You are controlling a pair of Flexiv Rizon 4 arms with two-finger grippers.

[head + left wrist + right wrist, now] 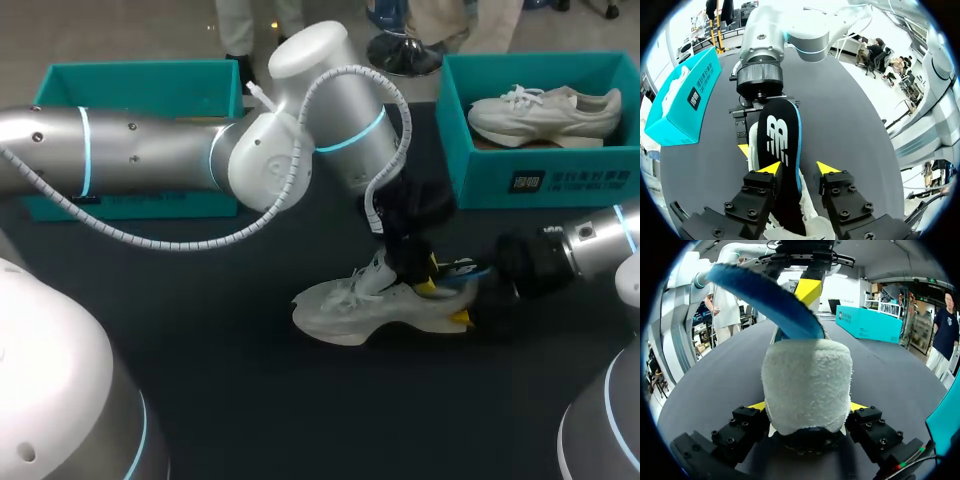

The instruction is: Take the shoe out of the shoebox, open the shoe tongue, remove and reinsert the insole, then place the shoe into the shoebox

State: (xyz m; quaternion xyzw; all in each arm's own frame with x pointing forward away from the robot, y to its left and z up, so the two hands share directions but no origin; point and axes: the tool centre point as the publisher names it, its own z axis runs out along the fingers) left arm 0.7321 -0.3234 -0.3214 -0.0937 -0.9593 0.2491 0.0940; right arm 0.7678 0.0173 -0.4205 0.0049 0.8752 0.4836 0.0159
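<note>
A pale grey shoe (365, 312) stands on its sole on the dark table, toe to the left. My right gripper (460, 295) is shut on its heel: in the right wrist view the terry heel collar (807, 385) fills the gap between the two fingers of the right gripper (807, 407). A black insole with a blue underside (781, 137) sticks up out of the shoe's opening. My left gripper (799, 169) stands open around the insole, which rests against one finger and is clear of the other. From the right wrist the insole (767, 300) curves up to a left fingertip (807, 290).
A teal shoebox (600, 170) at the back right holds a second pale shoe (545, 112). Another teal shoebox (140, 85) stands at the back left, behind my left arm. My left arm's elbow (330, 110) hangs over the table's middle.
</note>
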